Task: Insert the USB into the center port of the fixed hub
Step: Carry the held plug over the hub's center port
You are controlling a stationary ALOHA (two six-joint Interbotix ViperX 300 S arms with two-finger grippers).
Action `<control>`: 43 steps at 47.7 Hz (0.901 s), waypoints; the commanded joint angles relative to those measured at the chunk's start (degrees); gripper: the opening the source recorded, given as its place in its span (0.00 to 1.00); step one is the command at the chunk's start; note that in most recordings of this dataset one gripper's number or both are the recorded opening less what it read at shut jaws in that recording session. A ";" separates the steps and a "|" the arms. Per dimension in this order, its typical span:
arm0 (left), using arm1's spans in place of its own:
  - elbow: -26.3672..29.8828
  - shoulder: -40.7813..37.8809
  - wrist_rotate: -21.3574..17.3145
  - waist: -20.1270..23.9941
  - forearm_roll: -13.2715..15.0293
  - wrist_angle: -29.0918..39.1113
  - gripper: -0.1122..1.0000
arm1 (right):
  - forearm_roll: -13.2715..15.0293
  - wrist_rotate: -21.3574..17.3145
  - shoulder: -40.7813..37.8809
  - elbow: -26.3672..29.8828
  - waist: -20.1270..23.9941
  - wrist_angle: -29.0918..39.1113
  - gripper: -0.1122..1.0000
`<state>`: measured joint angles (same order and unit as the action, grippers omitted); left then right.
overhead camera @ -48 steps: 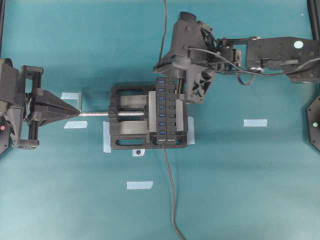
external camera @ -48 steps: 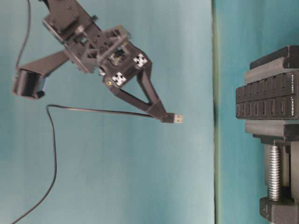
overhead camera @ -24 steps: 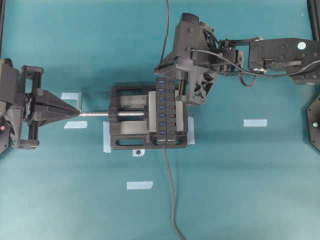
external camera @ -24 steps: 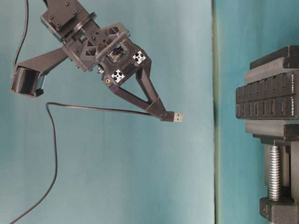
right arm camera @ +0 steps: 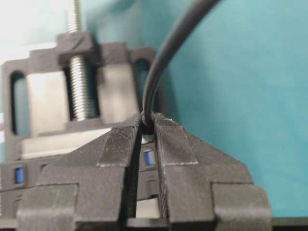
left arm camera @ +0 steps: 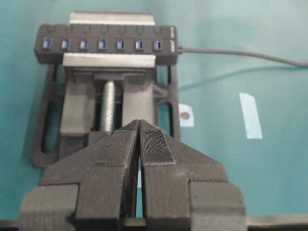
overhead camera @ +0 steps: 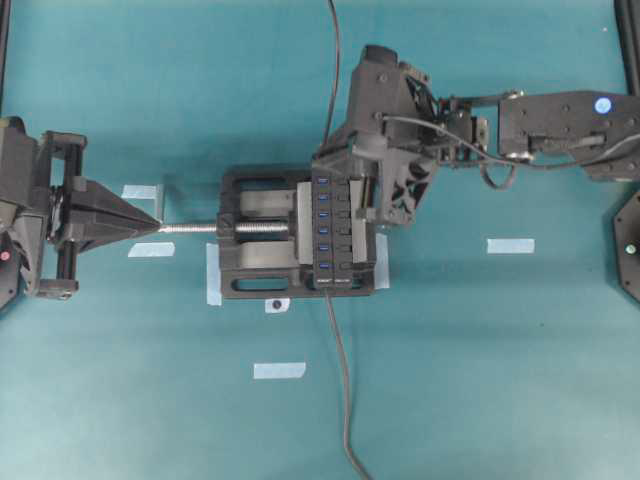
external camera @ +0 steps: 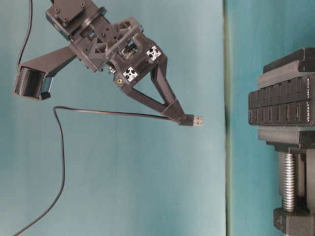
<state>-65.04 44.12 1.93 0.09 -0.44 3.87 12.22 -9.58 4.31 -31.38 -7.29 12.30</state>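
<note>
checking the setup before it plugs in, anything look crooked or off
Nothing stands out. The hub sits square in the vise, and the right gripper holds the USB pointing down, metal tip out, still short of the ports.

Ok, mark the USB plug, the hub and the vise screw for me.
USB plug (external camera: 197, 120): table-level view, on its metal tip.
Hub (left arm camera: 108, 44): left wrist view, on its row of blue ports.
Vise screw (overhead camera: 190, 228): overhead view, on the bare silver thread.
</note>
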 commanded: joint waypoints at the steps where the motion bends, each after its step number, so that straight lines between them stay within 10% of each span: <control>1: 1.49 -0.09 0.09 0.09 0.00 -0.26 0.10 | 0.00 -0.79 1.76 0.44 0.97 -0.44 0.17; 43: 1.49 -0.18 0.18 0.00 -0.09 -0.44 0.10 | -0.09 -0.79 -1.76 -0.79 2.99 -1.76 0.17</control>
<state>-65.04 44.12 2.02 0.09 -0.44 3.87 12.22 -9.67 2.29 -32.34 -4.66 11.69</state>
